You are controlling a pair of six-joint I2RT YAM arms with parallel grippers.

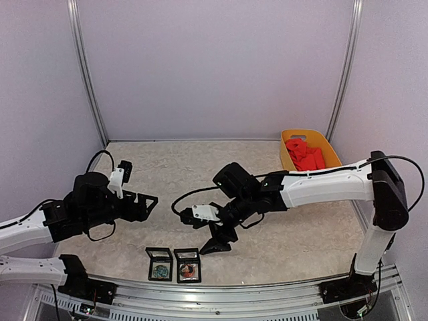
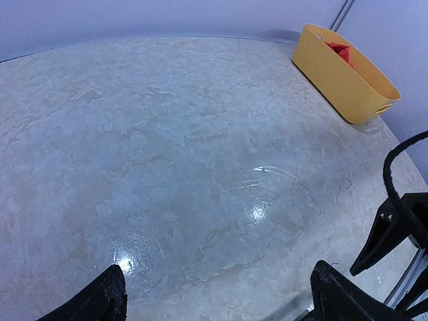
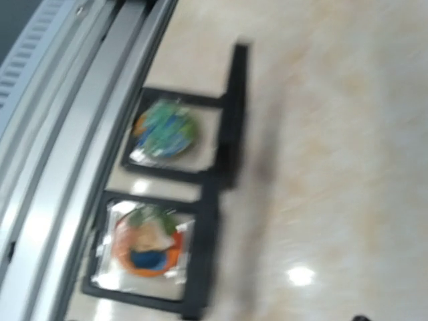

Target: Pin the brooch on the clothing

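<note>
Clothing (image 1: 304,155), one red T-shirt, lies bunched inside the single yellow bin (image 1: 302,133), its folds rising about to the rim. From the left wrist view only a red corner shows above the bin's wall.

The bin stands in the far right corner of the table (image 1: 167,167), close to the pale walls behind it and to its right. From the bin toward the left wall and toward the near edge, the mottled tabletop lies bare, so there is wide room to move.

Two black cases sit well apart from the bin, diagonally across the table at the near edge, just inside the metal rail (image 1: 234,284). They stand side by side, nearly touching, lids raised. The case farther from the bin holds a green-blue brooch (image 1: 160,271); the one nearer the bin holds an orange brooch (image 1: 189,270). That makes two brooches, one per case. The right wrist view shows both, though blurred.

The right gripper (image 1: 217,239) hangs between the bin and the cases, just beyond the orange brooch's case, its fingers spread and holding nothing. The left gripper (image 1: 148,204) is farthest from the bin, near the left side of the table, released wide and empty, with bare tabletop between its fingers (image 2: 100,297).
</note>
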